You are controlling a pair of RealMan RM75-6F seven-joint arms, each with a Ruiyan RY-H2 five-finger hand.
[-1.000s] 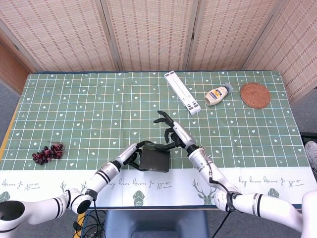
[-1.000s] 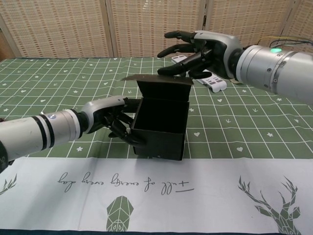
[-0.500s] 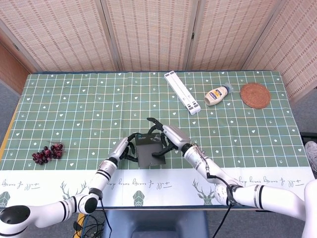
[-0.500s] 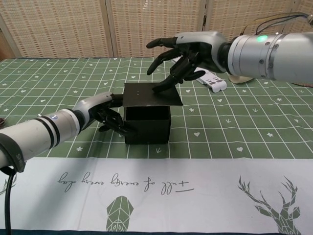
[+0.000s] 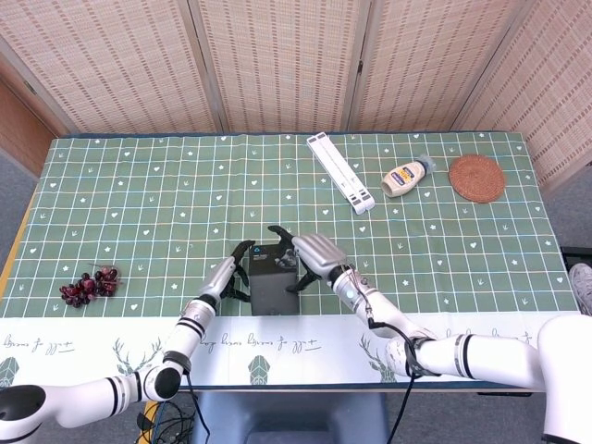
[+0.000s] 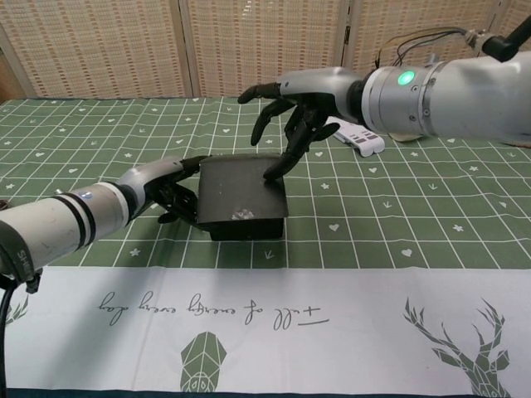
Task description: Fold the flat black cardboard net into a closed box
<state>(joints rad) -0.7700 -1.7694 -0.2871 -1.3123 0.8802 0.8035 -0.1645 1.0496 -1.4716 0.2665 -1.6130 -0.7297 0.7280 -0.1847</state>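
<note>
The black box (image 6: 241,196) sits with its lid down between the two hands. The left hand (image 6: 170,186) rests against its left side, fingers curled onto the wall, bracing rather than gripping. The right hand (image 6: 300,106) reaches in above it, fingers spread, one fingertip (image 6: 272,172) pressing the lid, holding nothing.

The head view looks steeply down from high above the robot, facing forward, taking in the whole green checked cloth-covered surface (image 5: 139,203) up to the woven folding screens. The chest view sits low and close, looking down at a slant across that surface (image 6: 99,133). Both views share the patch around the 2 robot hands and the white flat bar beyond them.
</note>
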